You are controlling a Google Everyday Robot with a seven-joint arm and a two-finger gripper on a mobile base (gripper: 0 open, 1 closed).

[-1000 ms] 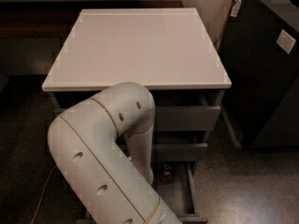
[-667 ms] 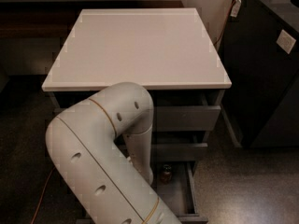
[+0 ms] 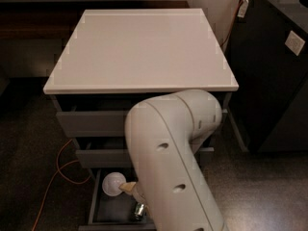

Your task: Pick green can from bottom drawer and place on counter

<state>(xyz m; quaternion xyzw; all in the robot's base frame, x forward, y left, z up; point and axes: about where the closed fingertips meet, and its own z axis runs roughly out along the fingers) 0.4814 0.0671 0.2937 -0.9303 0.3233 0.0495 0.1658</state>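
Dark green little can (image 3: pixel 139 211) with a shiny metal end is in the open dark grey bottom drawer (image 3: pixel 97 211), bottom centre of frame, just below a round white bowl (image 3: pixel 113 184). End effector (image 3: pixel 137 195) is down in that drawer right by it, mostly hidden behind the chunky white arm (image 3: pixel 168 167), so I can't tell its state.

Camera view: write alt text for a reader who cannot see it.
A white robot arm reaches down into the open bottom drawer, its gripper hidden behind it; a white bowl and a shiny can lie inside, below the pale counter.
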